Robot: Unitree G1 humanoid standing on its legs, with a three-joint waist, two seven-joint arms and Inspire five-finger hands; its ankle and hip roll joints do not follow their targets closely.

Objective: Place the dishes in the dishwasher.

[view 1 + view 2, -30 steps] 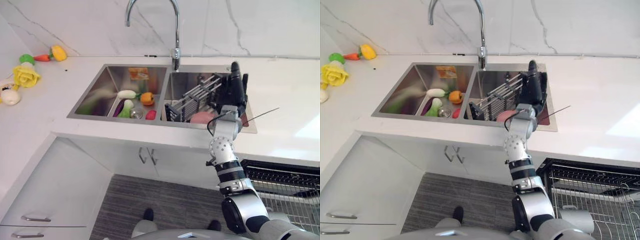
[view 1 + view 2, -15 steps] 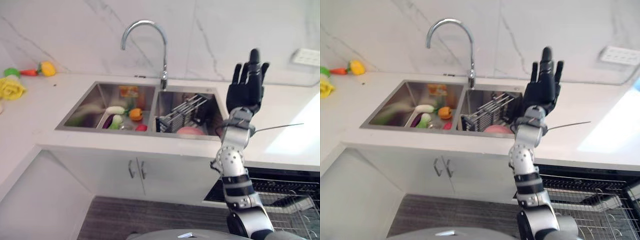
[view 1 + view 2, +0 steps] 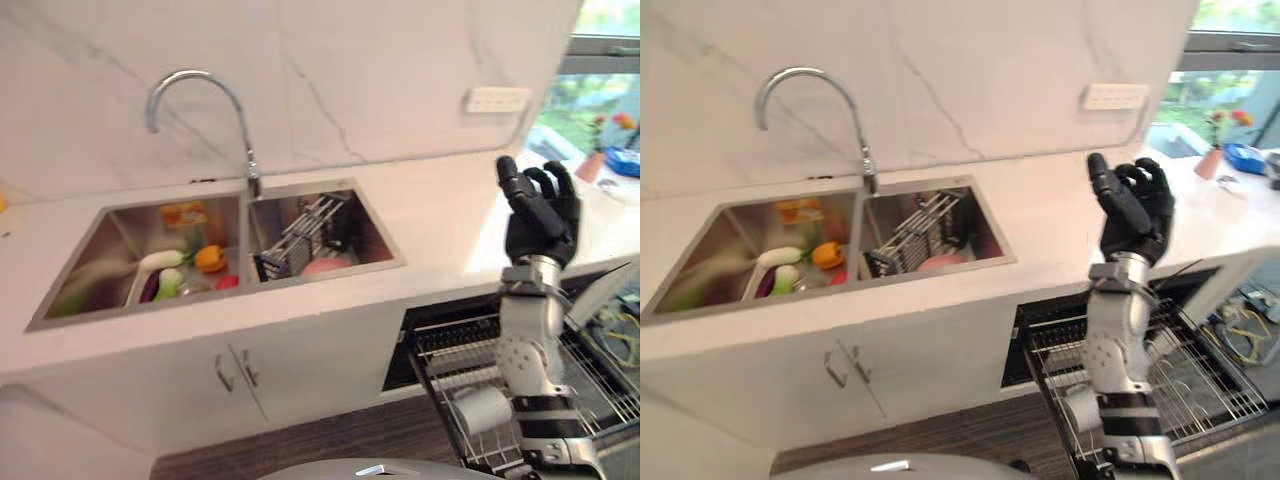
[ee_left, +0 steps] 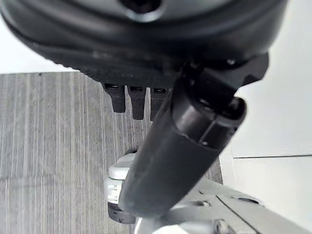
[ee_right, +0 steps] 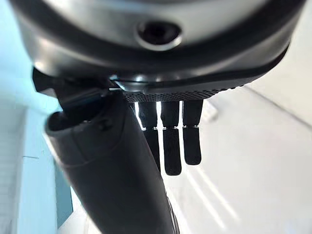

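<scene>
1. Right hand [image 3: 540, 210] raised upright above the open dishwasher rack [image 3: 520, 390], dark and matte, fingers loosely bent at the tips, holding nothing.
2. In the right wrist view, same hand [image 5: 170, 141] with fingers hanging nearly straight beside a thick thumb, pale wall beyond, nothing in the grasp.
3. Left hand [image 4: 136, 100] seen from its wrist: short dark fingers relaxed, rounded thumb across the front, grey wood-grain floor [image 4: 48, 146] beneath, empty.
4. Double sink [image 3: 215, 250] of brushed steel sunk into the smooth white desk [image 3: 440, 215], two rectangular basins side by side.
5. Curved chrome faucet [image 3: 200, 110] arching over the divider, against a glossy veined marble wall [image 3: 330, 80].
6. In the right basin, a wire dish rack [image 3: 300, 235] leaning at a tilt, with a round pinkish plate [image 3: 322, 266] just in front of it.
7. In the left basin, plastic toy vegetables [image 3: 185, 270]: white, green, orange, red, rounded shapes bunched near the divider.
8. Dishwasher rack of thin metal wire, pulled out under the desk edge, with a pale cylindrical cup [image 3: 482, 410] lying in it.
9. Flat white cabinet doors [image 3: 240, 375] with slim metal handles below the sink.
</scene>
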